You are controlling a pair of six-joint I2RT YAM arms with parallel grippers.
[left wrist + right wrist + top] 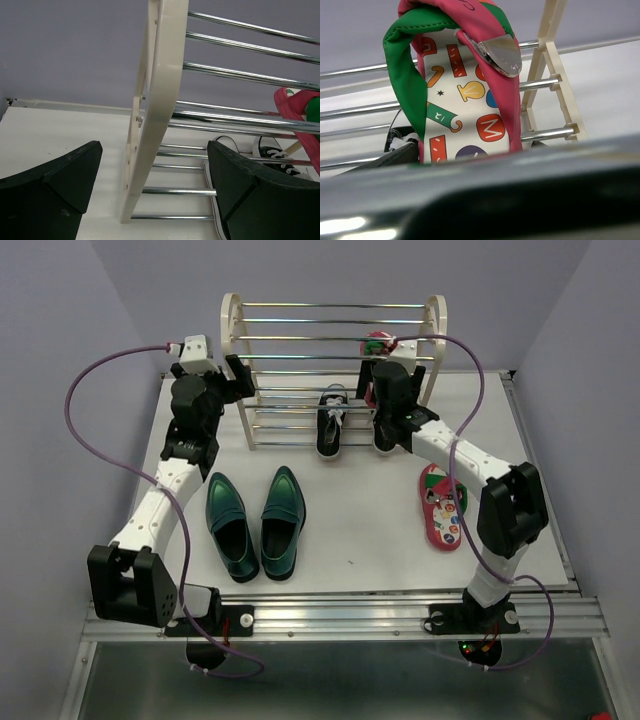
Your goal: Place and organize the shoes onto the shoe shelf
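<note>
right pincer [384,364] is up at the upper right of the shelf [232,315] in the top view, w/ a red flip-flop [378,342] standing toe-up against the high rods [330,322]; a blurred dark band hides its jaws in the wrist view, but the rods seem to hold the sandal, so i judge the jaws open, not clamped on it; left pincer [152,149] is wide open, one finger [55,195] each side of the shelf's left side panel [165,95], gripping nothing, no contact i can make out.

risks: rods are thin, shiny & gapped, so a floppy sandal let go upright could slip thru or tip off the back; the strap [402,65] could catch a rod as the arm backs out & drag the sandal along; right arm lies over the black sneakers [330,425] on the low tier, lower centre of the shelf, so a dip could knock them; if the left pincer closes or swings it could shove the frame & shake everything.

views: only the top view shows the green loafers [283,520] centre-left on the table [360,540] & the other flip-flop [443,505] at right, both well apart from the shelf; right wrist view alone shows the printed footbed & metal strap clip [497,52] close up; left wrist view alone shows the panel btwn the open fingers, sneakers at lower right.
</note>
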